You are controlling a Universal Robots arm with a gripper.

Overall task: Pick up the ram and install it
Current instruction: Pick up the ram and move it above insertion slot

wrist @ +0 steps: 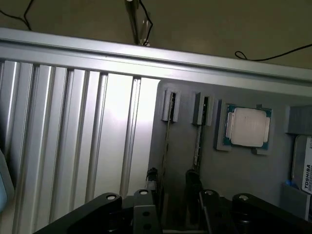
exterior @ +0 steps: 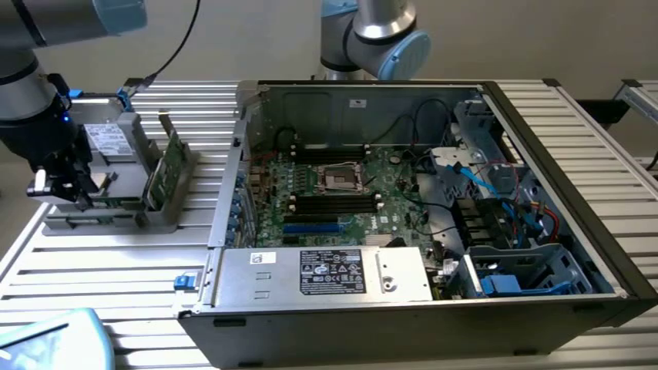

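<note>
The claw (wrist: pixel 171 178) stood about half open with nothing in its grip. Its two dark fingers (wrist: pixel 191 179) were spread far wider than the thin board between them. In the exterior view the claw (exterior: pixel 64 196) hung low over a grey parts holder (exterior: pixel 108 202) at that view's left, well apart from the open computer case (exterior: pixel 535 154).

The ram (wrist: pixel 167 141) stood on edge in a slotted grey bracket of the holder, showing in the wrist view as a thin dark line. It ran from the bracket toward the claw and passed into the gap between the fingers. I could not tell whether either finger touched it.

A second thin stick (wrist: pixel 198 141) stood on edge just beside the ram, roughly parallel to it, in its own bracket. It was roughly in line with one of the fingers.

Further along the holder a processor chip (wrist: pixel 247 127) lay flat in a recess, and past it was the edge of a hard drive (wrist: pixel 303 168) with a white label. A wider green card (exterior: pixel 165 169) stood upright in the holder, on the side toward the case.

The holder rested on the ribbed metal worktop (wrist: pixel 73 146). The case lay on its side on the same worktop, with its motherboard (exterior: pixel 340 185) exposed and a silver power supply (exterior: pixel 329 274) along its near edge.
</note>
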